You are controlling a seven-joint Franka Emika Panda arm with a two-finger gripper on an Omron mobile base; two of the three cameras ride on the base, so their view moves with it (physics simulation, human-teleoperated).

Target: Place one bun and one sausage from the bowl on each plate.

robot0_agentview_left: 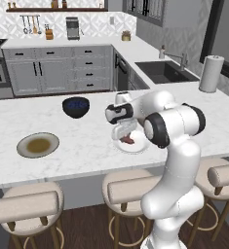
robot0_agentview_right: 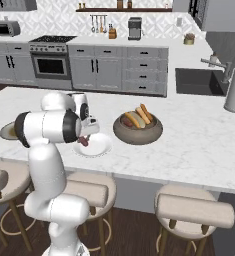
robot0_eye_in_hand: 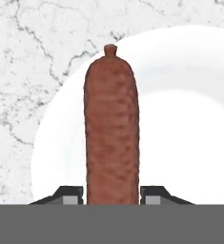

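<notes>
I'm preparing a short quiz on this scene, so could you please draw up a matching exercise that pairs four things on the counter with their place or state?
Things:
1. sausage
2. brown bowl
3. grey-rimmed plate
4. blue bowl

Places or states:
A. holds buns and a sausage
B. gripped by the tool over the white plate
C. dark and glossy, behind the two plates
D. brown in the middle, at the counter's left end

Pairs: 1-B, 2-A, 3-D, 4-C
</notes>
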